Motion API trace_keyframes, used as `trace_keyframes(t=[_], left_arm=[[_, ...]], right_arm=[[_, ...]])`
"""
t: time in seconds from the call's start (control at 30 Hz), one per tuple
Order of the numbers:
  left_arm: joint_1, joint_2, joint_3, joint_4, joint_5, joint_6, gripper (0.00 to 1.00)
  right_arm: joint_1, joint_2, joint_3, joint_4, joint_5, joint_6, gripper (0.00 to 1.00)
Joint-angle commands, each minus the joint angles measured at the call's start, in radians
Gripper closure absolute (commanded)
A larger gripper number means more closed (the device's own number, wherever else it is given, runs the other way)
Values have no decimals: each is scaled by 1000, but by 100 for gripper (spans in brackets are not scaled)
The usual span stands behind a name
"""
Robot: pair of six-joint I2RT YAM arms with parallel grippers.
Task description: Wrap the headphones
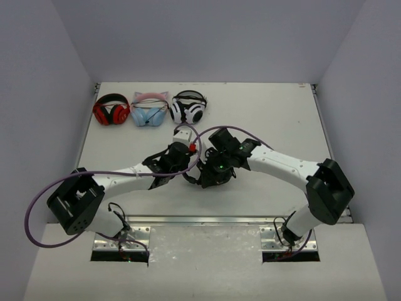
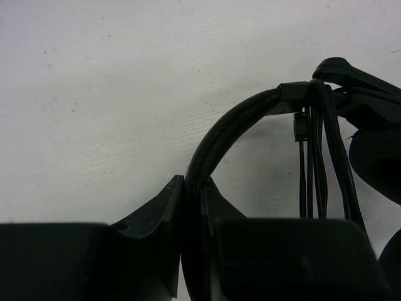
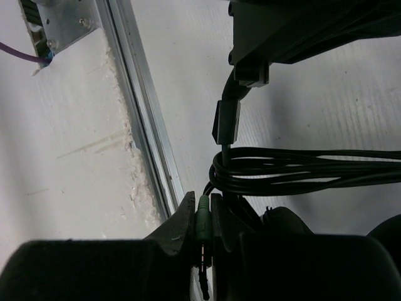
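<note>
White tabletop between pale grey walls carries everything, and both arms meet near its middle.

Both wrist views show the left gripper up close. Its fingers are pinched together on the padded headband of the all-black headphones, one finger on each side of the band. Further along the band, several turns of thin black cable hang over it, just beside a dark ear cup.

Only the right wrist view shows the right gripper, clamped on the green plug at the cable's end. A bundle of cable loops runs crosswise just beyond its fingertips. The headband's end joint sits above the bundle.

The overhead view shows neither grip. There the headset is only a dark mass between the two wrists.

A metal rail runs along the table edge to the left of the right gripper's fingers, with a purple lead at the top corner of that view. From overhead, bare table lies open to the right and toward the far wall.

In the far left corner, well apart from both grippers, three other headsets lie in a row: a red-and-black pair, a light blue pair with pink ears and a black-and-white pair.
</note>
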Motion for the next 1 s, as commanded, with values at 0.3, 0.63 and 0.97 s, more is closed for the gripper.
trace_keyframes(t=[0.3, 0.63, 0.97], left_arm=[[-11, 17, 9, 95, -169, -110, 100], [-8, 136, 20, 238, -146, -112, 100], [-8, 216, -26, 273, -175, -167, 100]], right_arm=[[34, -86, -167, 447, 176, 83, 88], [34, -81, -351, 652, 212, 231, 79], [20, -38, -405, 732, 278, 409, 74]])
